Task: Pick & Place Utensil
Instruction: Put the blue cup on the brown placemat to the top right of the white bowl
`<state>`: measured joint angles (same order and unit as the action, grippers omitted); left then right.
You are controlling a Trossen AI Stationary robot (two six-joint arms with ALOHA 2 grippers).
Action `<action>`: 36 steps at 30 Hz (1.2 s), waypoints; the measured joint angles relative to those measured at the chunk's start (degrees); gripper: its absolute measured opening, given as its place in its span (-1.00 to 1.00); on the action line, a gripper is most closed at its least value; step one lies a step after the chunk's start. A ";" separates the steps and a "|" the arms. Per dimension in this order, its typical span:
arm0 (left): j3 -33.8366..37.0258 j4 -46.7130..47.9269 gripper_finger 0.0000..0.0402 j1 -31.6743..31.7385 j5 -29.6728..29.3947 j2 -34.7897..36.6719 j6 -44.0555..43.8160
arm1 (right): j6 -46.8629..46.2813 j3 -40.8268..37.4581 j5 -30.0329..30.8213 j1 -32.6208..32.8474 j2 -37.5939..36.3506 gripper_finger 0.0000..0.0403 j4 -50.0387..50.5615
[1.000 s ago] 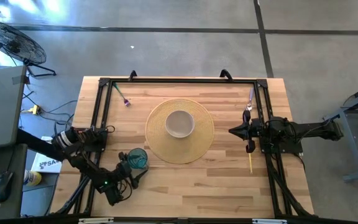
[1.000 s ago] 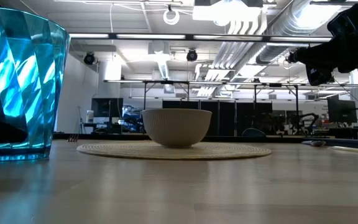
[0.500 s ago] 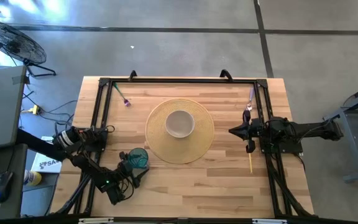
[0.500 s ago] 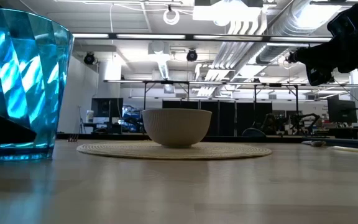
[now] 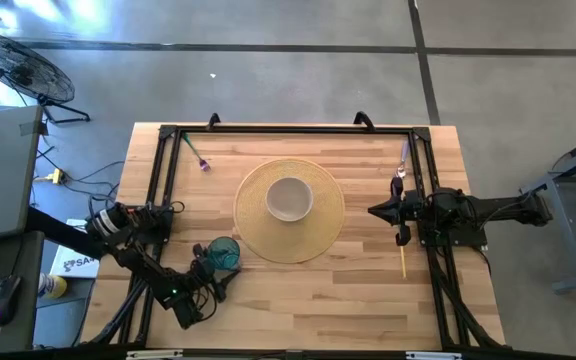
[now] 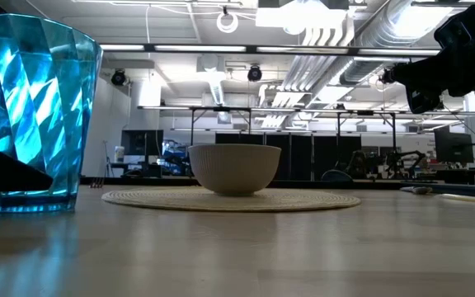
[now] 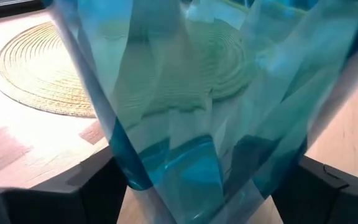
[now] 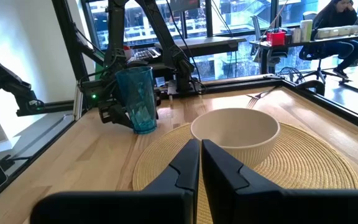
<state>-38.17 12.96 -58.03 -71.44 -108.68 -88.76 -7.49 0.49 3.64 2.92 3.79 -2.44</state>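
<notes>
A blue glass point(image 5: 222, 252) is gripped upright by the left gripper point(image 5: 208, 270) just beside the round woven mat point(image 5: 320, 232), on which a white bowl point(image 5: 289, 198) is set. The right gripper point(image 5: 375, 210), fingers pressed together and empty, is held beside a yellow-handled utensil point(image 5: 403, 262) lying on the table point(image 5: 298, 310). Some large letters can be read on a white box beside the table.

The setting is an open-plan robotics lab or workshop. Indicators: exposed ceiling ducts point(image 6: 336, 33), a polished concrete floor point(image 5: 288, 80), a pedestal fan point(image 5: 13, 65), rows of equipment racks point(image 6: 336, 153), and a seated person point(image 8: 334, 28) at a workstation.
</notes>
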 joint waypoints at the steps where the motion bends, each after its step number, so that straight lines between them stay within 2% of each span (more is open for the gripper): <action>1: 0.00 0.03 0.57 -0.10 0.00 0.00 0.00 | 0.00 0.00 0.00 0.01 0.00 -0.94 0.02; 6: 0.00 0.47 0.57 -0.10 0.04 0.05 -0.01 | 0.00 0.00 -0.02 0.01 0.00 -0.94 0.02; 11: 0.02 0.98 0.66 -0.10 0.23 1.60 -0.23 | 0.17 0.00 0.77 0.00 -0.02 -0.94 -0.17; 16: 0.04 4.62 0.58 -0.13 0.42 5.56 -0.20 | 0.03 0.00 2.00 0.00 -0.02 -0.94 -0.33; 27: 0.04 8.33 0.59 -0.13 1.66 15.64 5.04 | 0.03 0.00 2.14 0.01 -0.02 -0.94 -0.47; 30: 0.04 8.36 0.58 -0.13 1.62 17.86 6.08 | -0.74 0.00 2.15 0.00 0.00 -0.94 -4.14; 33: 0.04 8.29 0.59 -0.11 1.61 19.33 7.06 | -8.04 0.00 0.42 0.11 0.00 -0.94 -7.77; 36: 0.04 8.23 0.59 -0.08 1.12 20.61 8.46 | -6.82 0.00 -2.78 0.11 0.34 -0.94 -11.03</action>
<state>-38.13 21.19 -58.11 -70.32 -88.08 -80.30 -14.30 0.49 0.86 3.03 4.14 -13.47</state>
